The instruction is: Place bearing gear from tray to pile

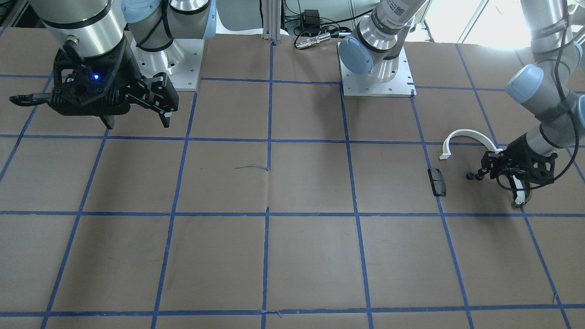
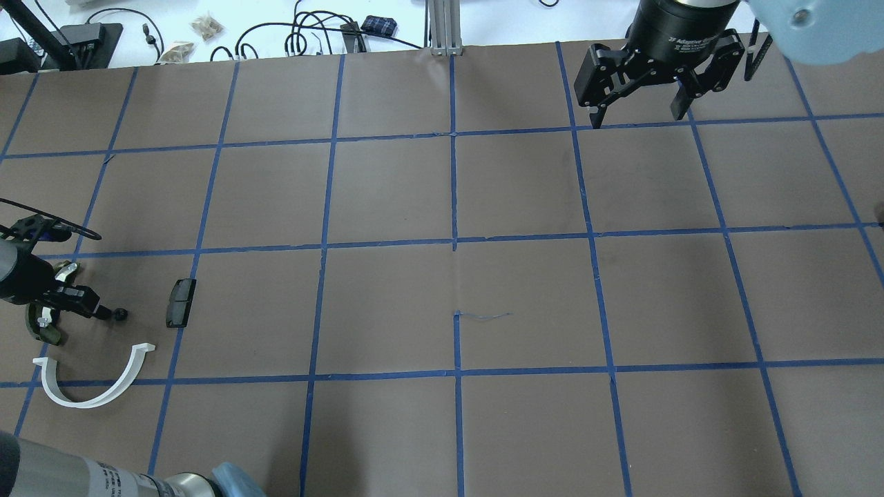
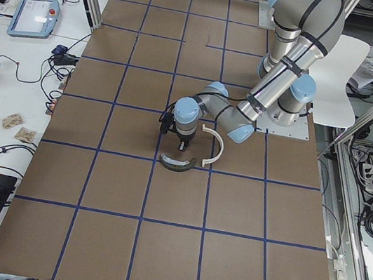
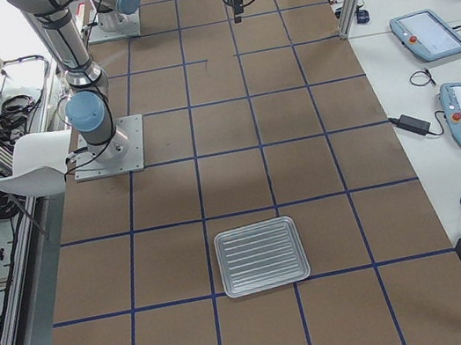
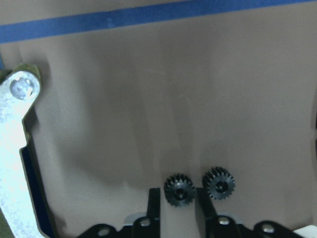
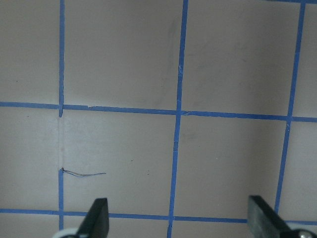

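Note:
My left gripper point(image 2: 103, 314) hangs low over the table at its left end, partly open just above a small black bearing gear point(image 5: 179, 191) resting on the table. A second identical gear point(image 5: 218, 183) sits just beside the right finger. Around them lies the pile: a white half-ring arc point(image 2: 93, 383), a black rectangular block point(image 2: 181, 302) and a dark olive curved piece with a white insert point(image 2: 48, 331). The silver ribbed tray point(image 4: 261, 256) lies far off at the table's right end, with nothing showing in it. My right gripper point(image 2: 639, 86) hovers open and holds nothing.
Brown table with a blue tape grid point(image 2: 454, 245). The two arm bases point(image 1: 377, 77) stand at the robot's edge. Cables and small items point(image 2: 304, 34) lie beyond the far edge. Side benches carry teach pendants point(image 4: 434, 34).

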Tool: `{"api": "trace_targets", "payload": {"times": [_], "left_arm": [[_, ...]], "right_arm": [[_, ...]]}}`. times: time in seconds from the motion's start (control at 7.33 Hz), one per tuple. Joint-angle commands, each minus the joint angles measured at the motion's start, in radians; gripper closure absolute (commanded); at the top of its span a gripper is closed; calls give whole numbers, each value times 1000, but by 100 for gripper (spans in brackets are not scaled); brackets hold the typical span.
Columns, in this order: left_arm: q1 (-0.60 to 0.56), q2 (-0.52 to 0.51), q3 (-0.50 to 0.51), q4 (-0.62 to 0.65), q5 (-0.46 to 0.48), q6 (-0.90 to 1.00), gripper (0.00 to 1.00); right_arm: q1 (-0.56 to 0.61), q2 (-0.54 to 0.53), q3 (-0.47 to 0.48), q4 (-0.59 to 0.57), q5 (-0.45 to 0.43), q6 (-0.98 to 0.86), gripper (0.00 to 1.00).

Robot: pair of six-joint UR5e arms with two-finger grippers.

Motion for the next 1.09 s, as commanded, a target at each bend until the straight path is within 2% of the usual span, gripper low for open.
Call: {"api": "trace_targets", "payload": {"times": [0.0,0.14,0.27,0.55,0.68,0.95], "left_arm": [[-42,54,9,-2,-30,-18,45],[-97,102,20,-32,-28,-72,41],[-184,158,26,-43,-24,-243,35],[-436,318,87,-223,10,-492,26],[-558,340,189,-331,22,-704,23],[-813,311,392,-504,24,-999,22]], "right_arm": [[-5,2,-1,0,-2,-1,0],[-5,4,0,0,-2,-1,0],[-7,4,0,0,-2,-1,0],[-7,2,0,0,0,1,0],[-5,2,0,0,0,1,0],[-8,7,0,0,-2,-1,0]]}}
